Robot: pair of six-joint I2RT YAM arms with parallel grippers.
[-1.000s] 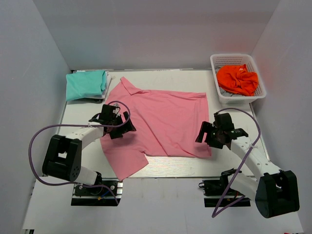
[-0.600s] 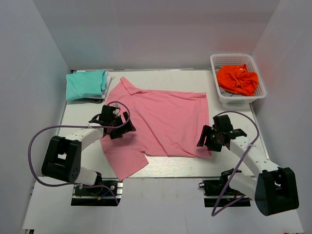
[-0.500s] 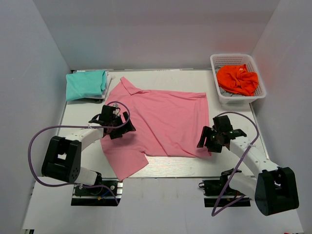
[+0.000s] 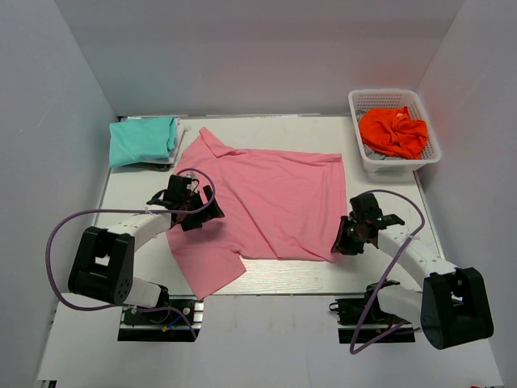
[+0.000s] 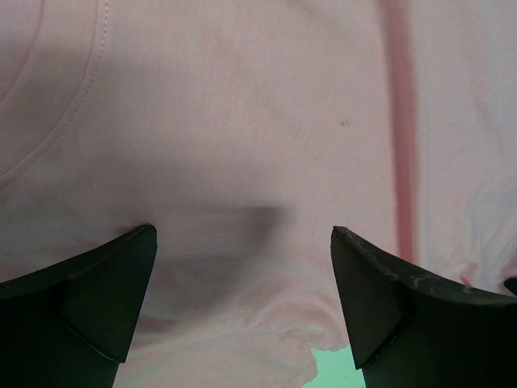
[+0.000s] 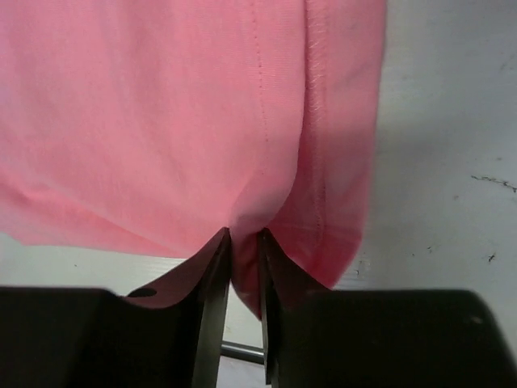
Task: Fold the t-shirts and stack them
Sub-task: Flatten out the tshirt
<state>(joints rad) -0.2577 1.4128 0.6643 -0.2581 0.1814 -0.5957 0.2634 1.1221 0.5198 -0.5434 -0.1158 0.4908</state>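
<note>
The pink t-shirt [image 4: 275, 202] lies spread flat across the middle of the table, collar toward the back left. A teal t-shirt [image 4: 144, 139] sits folded at the back left corner. My left gripper [image 4: 202, 212] hovers low over the pink shirt's left side, near a sleeve. It is open, and pink cloth [image 5: 242, 121] fills the space between its fingers [image 5: 380, 299]. My right gripper [image 4: 343, 242] is at the shirt's near right corner, shut on a pinched fold of the pink hem [image 6: 244, 242].
A white basket [image 4: 428, 158] holding orange cloth [image 4: 393, 131] stands at the back right. Bare white table [image 6: 452, 162] shows right of the pink hem. The table's near edge runs just in front of my right gripper. Purple cables loop beside both arms.
My right gripper has moved in to the shirt's near right corner and closed on the hem. The left arm has not moved.
</note>
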